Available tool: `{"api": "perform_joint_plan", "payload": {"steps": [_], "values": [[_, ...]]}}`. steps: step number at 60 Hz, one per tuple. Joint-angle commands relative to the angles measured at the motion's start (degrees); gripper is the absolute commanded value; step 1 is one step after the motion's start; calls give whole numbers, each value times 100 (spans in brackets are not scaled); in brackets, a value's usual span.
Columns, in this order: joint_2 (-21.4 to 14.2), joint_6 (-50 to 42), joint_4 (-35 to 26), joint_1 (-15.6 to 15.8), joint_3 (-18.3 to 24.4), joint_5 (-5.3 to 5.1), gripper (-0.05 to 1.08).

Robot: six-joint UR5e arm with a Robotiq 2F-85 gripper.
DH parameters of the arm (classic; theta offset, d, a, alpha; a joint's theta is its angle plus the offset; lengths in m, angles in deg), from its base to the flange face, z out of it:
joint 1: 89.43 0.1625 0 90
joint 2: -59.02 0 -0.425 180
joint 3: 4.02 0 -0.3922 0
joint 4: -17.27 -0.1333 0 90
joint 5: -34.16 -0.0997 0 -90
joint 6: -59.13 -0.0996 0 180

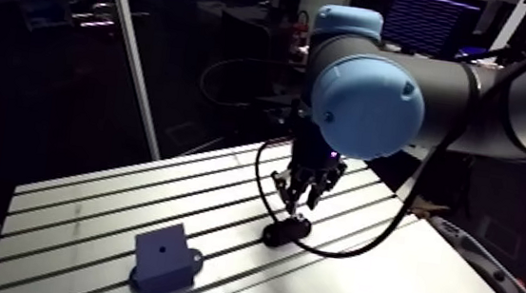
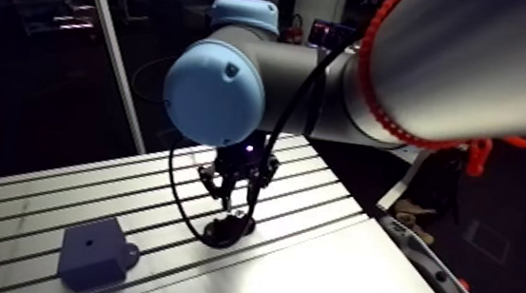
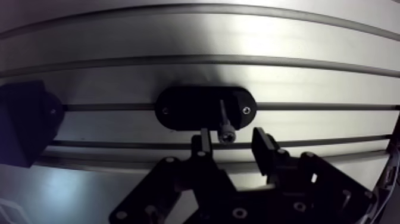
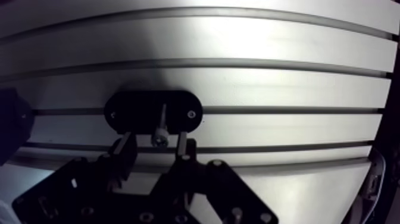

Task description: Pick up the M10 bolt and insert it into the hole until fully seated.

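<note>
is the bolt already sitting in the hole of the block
No, the bolt stands upright in the black oval holder, apart from the block.

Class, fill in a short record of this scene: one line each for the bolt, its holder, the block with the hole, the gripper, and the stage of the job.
bolt: standing upright in the holder, head toward the gripper
holder: black oval plate on the slotted table
block: dark, apart from the holder, hole in its top face
gripper: open, fingers either side of the bolt head, gaps showing
stage: bolt not yet grasped or inserted
</note>
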Motion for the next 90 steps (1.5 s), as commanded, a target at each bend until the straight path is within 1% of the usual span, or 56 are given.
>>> {"api": "perform_joint_plan", "payload": {"steps": [1,33,49,61,90], "values": [[53,-24,12,0,-32,-1,52],[97,-33,13,-9,-59,7,52],[176,-8,231,-9,-59,17,52],[185,-8,233,-9,-67,8,52],[176,-8,224,-1,-104,26,53]]}}
